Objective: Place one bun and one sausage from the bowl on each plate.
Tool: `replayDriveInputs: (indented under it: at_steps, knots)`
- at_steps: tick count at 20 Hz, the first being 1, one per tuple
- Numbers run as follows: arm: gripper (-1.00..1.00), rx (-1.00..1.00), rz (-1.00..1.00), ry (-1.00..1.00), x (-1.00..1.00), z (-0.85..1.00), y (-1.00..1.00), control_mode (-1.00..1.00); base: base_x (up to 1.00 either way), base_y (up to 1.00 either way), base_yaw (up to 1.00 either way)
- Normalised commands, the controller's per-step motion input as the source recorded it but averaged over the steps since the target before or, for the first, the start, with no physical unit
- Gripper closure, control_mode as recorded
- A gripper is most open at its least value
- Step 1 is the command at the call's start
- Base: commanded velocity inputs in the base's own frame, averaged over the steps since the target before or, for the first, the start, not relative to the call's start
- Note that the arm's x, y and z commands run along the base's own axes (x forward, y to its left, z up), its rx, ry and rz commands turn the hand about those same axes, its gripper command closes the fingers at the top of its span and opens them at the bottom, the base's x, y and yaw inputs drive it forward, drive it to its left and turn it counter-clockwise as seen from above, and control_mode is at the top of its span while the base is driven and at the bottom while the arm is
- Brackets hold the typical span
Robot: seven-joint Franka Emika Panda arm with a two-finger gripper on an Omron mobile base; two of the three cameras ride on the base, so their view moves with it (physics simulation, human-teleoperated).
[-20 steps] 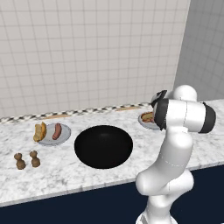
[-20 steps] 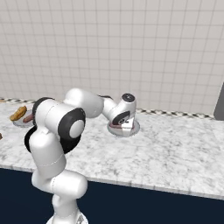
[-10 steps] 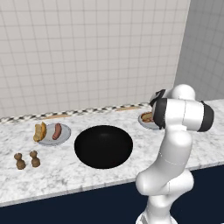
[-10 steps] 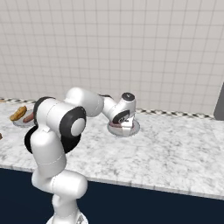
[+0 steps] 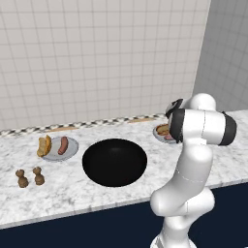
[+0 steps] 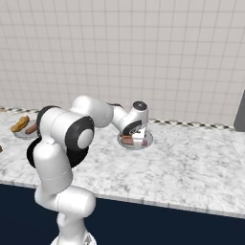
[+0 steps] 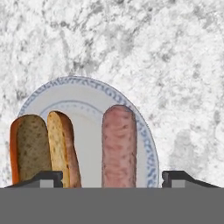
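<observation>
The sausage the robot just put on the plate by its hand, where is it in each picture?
Left base view: sausage at right, half hidden by the arm.
Right base view: centre, on the plate under the pincer.
Hand view: bottom centre, beside the bun.
Shared landmark: that plate.

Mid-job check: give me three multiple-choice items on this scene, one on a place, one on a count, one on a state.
1. Where does the sausage in the hand view lie?
A. in the bowl
B. on the plate, beside the bun
C. on bare counter

2. How many plates hold food?
A. one
B. two
C. three

3. The gripper is:
A. open
B. shut on the sausage
C. shut on the bun

Answers: 1 B, the sausage rests on the plate. 2 B, the left plate and the right one. 3 A, fingertips stand wide, gripping nothing.
</observation>
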Motion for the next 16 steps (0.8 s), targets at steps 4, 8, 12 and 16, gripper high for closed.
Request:
replayDriveInputs:
  at_steps: [4,8,12,16]
  knots:
    - [-1.00,0.00,0.00,0.00,0.00,0.00,0.04,-1.00,0.00,0.00,0.00]
    - [-1.00,-0.04,0.00,-0.08,-0.25,0.52,0.02,-1.00,0.00,0.00,0.00]
    - [-1.00,-0.01,0.00,-0.13,-0.72,1.00,0.11,-1.00,0.00,0.00,0.00]
    - [-1.00,0.00,0.14,0.01,-0.99,1.00,0.57,-1.00,0.00,0.00,0.00]
